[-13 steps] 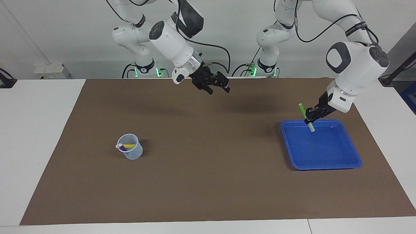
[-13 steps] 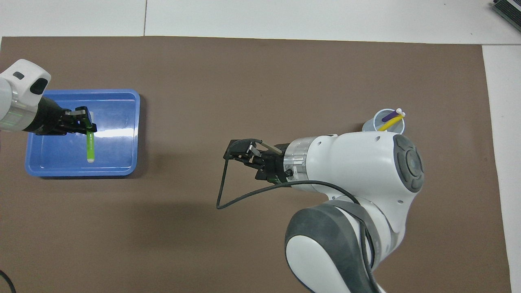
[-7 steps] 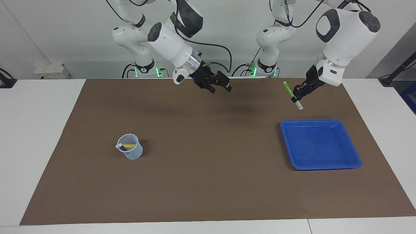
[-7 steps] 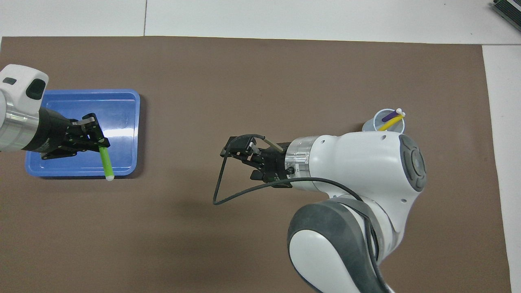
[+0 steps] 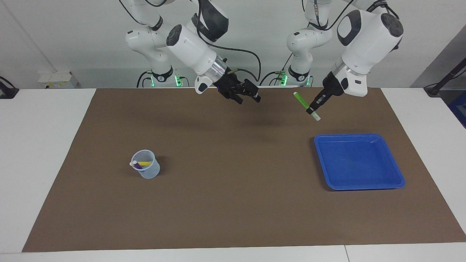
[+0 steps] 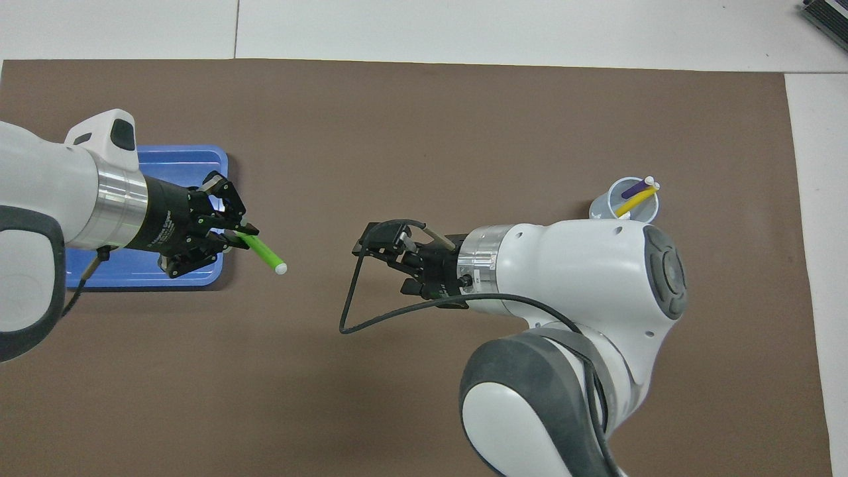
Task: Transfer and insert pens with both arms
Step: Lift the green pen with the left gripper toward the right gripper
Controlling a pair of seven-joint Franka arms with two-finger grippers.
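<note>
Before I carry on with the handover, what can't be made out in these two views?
- Blue tray, overhead view: mostly covered by the left arm.
- Purple pen and yellow pen in the cup, both views: lower ends hidden by its wall.
- Green pen, overhead view: held end hidden in the left gripper.

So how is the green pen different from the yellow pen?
The green pen is up in the air, gripped by the left tool; the yellow pen sits in the cup. The green one is alone; the yellow one leans beside the purple pen. Both are slim markers.
</note>
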